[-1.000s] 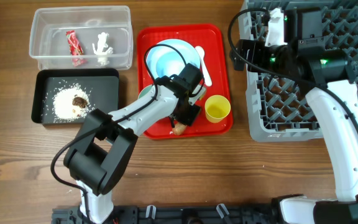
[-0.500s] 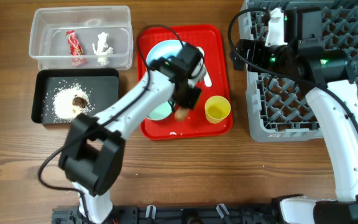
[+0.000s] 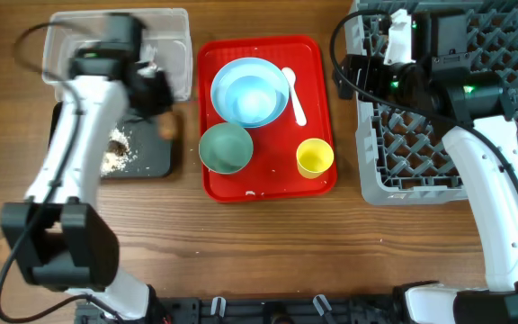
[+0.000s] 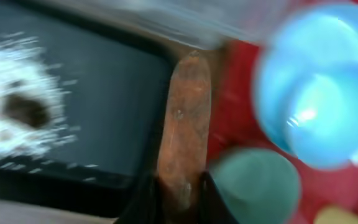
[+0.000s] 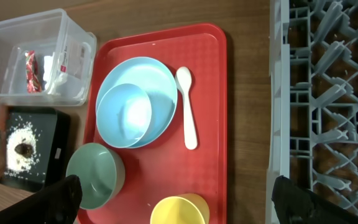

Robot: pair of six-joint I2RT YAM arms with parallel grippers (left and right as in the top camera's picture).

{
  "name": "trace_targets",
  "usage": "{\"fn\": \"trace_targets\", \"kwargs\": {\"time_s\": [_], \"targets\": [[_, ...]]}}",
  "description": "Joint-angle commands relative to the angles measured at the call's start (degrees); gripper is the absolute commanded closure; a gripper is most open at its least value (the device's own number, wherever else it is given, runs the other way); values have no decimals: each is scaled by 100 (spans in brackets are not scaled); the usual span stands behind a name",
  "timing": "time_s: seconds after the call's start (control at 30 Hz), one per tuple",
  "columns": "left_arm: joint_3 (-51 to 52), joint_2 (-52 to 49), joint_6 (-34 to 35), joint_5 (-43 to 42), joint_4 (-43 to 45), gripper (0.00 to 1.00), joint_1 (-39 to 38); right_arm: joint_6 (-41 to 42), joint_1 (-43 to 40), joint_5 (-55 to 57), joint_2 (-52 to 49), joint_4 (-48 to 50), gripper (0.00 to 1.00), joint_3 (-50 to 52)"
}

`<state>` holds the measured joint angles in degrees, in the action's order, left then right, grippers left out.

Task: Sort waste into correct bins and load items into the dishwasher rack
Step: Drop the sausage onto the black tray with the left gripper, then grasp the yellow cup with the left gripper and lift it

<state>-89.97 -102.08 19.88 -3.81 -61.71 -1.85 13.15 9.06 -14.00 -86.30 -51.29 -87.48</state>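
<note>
The short orange carrot piece (image 4: 184,134) is gripped by its near end between the closed jaws of the left gripper (image 4: 182,200), and the rest of it juts out past the fingertips. Beneath the jaws lies the right rim of the glossy black bin (image 4: 104,106), so the piece is judged to hang at the bin's edge, not yet over its floor (blur makes the exact overlap uncertain). On one side of the jaws, inside the bin, the white rice-like crumbs (image 4: 5,74) and the small brown food lump (image 4: 23,111) are seen; on the other side lies the red tray (image 4: 229,118). Waste sorting is the step in hand. The jaws should next be carried further over the bin, then opened. The right gripper (image 5: 176,190) is spread wide and empty beside the dishwasher rack (image 5: 328,93).
</note>
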Motion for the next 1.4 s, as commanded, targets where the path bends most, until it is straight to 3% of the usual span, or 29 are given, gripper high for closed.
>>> {"fn": "trace_targets", "kwargs": {"time_s": [0.0, 0.1, 0.23, 0.33, 0.47, 0.6, 0.7, 0.83, 1.03, 1.37], "targets": [[518, 81, 662, 256, 17, 96, 584, -118, -7, 74, -39, 48, 0, -90], [1165, 81, 1014, 531, 581, 95, 861, -120, -7, 76, -39, 61, 0, -90], [2199, 81, 1453, 732, 2116, 95, 938, -162, -7, 74, -39, 68, 0, -90], [2564, 81, 1554, 737, 2583, 88, 938, -162, -7, 72, -39, 42, 0, -90], [2590, 83, 1530, 739, 2586, 60, 938, -162, -7, 74, -39, 28, 0, -90], [2549, 111, 1521, 730, 2524, 50, 938, -162, -7, 72, -39, 31, 0, -90], [2253, 280, 1480, 667, 2037, 48, 938, -236, -7, 72, -39, 39, 0, -90], [1650, 835, 802, 153, 1574, 46, 890, -251, -7, 72, -39, 79, 0, -90], [1401, 1602, -389, -817, 1731, 31, 101, -251, -7, 72, -39, 138, 0, -90], [1405, 957, -883, -870, 1956, 32, -1910, -249, -7, 72, -39, 140, 0, -90]]}}
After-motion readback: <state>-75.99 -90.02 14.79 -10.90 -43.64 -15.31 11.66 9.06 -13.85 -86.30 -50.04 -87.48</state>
